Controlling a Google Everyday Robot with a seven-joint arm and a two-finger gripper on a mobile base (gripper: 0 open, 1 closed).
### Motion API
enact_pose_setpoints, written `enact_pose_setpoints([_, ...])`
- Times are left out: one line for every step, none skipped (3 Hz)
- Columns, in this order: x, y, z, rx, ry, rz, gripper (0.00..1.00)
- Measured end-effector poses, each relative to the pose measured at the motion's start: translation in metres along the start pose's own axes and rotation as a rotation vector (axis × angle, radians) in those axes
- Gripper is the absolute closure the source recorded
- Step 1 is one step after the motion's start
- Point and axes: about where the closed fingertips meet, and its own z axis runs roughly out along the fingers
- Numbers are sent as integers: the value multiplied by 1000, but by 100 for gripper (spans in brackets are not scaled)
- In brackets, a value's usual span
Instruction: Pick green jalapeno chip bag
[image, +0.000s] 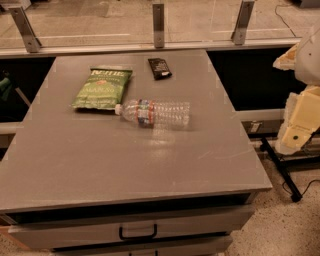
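Observation:
The green jalapeno chip bag (102, 88) lies flat at the back left of the grey table (135, 165), its darker green top band with white lettering toward the far edge. My gripper (296, 135) is on the cream-coloured arm at the right edge of the view. It is off the table's right side, far from the bag and a little above the tabletop. Nothing is seen in it.
A clear plastic water bottle (155, 112) lies on its side just right of the bag, its cap almost touching the bag's corner. A small black packet (159, 68) lies near the far edge. A glass railing (158, 22) runs behind the table. Drawers with a handle (137, 233) are in the table's front.

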Motion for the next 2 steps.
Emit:
enact_pose_setpoints([-2, -1, 0, 3, -4, -1, 0])
enact_pose_setpoints([-53, -16, 14, 14, -89, -39, 0])
